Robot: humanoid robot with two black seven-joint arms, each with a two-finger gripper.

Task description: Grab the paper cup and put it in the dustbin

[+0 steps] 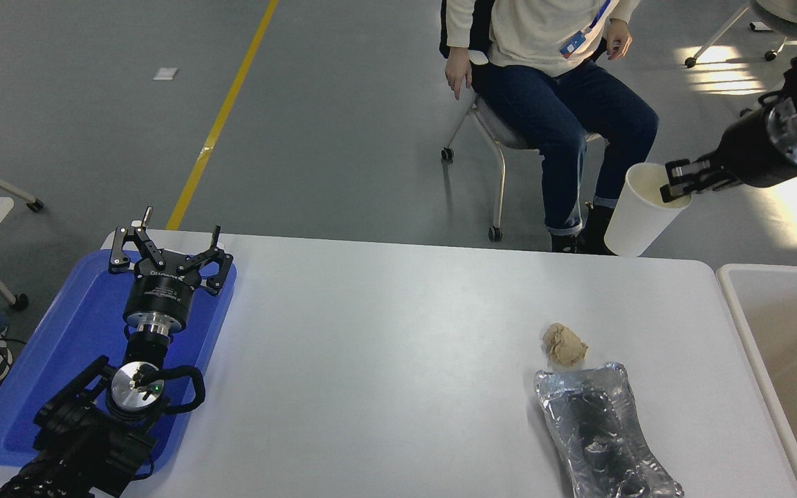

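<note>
Paper cup (640, 220) hangs tilted in my right gripper (679, 185), pinched at its rim, lifted clear above the counter's (398, 360) far right edge; the dustbin (737, 277) sits just beside the counter at the right, below the cup; my left gripper (167, 247) rests with fingers spread over the blue tray (59, 346); a tan paper wad (564, 344) touches the foil tray (602, 432).
</note>
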